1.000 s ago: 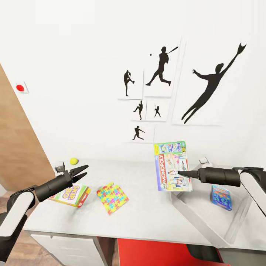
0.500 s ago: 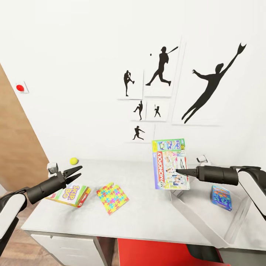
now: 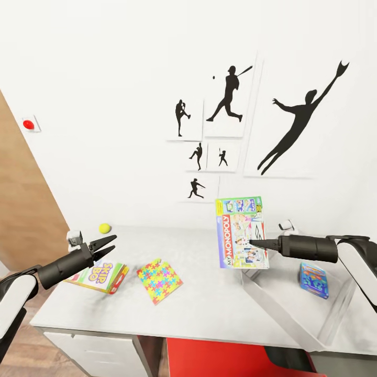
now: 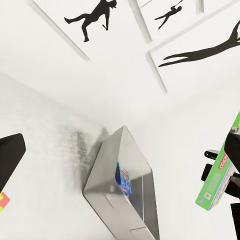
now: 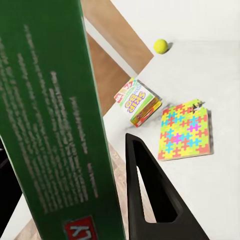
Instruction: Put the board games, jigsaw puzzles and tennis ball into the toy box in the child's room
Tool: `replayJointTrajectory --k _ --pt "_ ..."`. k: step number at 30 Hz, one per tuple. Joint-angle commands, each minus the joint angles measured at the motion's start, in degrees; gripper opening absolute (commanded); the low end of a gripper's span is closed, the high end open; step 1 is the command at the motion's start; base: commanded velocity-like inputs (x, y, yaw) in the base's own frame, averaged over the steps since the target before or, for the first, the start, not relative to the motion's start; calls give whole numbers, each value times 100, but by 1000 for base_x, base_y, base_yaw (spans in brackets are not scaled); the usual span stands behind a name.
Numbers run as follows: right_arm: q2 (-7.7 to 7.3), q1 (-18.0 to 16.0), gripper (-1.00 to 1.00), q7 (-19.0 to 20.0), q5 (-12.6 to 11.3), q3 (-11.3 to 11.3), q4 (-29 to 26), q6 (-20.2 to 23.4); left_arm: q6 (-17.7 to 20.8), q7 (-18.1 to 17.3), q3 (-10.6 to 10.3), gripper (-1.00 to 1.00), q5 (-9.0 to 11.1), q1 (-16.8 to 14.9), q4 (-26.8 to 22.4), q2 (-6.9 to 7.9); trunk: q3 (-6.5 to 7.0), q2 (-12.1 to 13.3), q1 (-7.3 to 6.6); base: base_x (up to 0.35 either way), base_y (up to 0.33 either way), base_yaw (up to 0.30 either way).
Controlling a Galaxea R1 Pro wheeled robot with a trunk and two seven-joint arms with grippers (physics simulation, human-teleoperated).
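R gripper (image 3: 255,243) clamped on Monopoly box (image 3: 240,233), held upright above toy box (image 3: 272,298) edge, blue game (image 3: 314,280) inside, L gripper (image 3: 107,244) jaws apart over Skip-Bo box (image 3: 99,276), puzzle (image 3: 159,280) & ball (image 3: 104,228) on table (image 3: 209,309)

I count three game boxes: Monopoly (image 3: 240,233), Skip-Bo (image 3: 99,276), a blue one (image 3: 314,279). One puzzle (image 3: 159,280), possibly two stacked. One ball (image 3: 104,228), one bin (image 3: 293,309), six wall pictures (image 3: 230,97).
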Motion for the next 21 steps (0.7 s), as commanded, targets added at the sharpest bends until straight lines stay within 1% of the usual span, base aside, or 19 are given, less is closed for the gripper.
replayJointTrajectory --k 1,13,16,21 --pt "-4 -8 -100 21 2 5 1 19 32 -11 5 100 4 -6 1 0 -13 -13 4 0 0 0" --pt "-4 -8 -100 21 2 5 1 19 32 -11 5 100 4 -6 1 0 -13 -13 4 0 0 0" --pt "-7 24 -100 -26 -84 -4 -61 19 41 -45 92 100 22 29 -55 15 -13 -13 4 0 0 0" --pt "-8 67 -100 -62 -105 -166 -112 19 60 -56 253 100 60 95 -216 5 -13 -13 4 0 0 0"
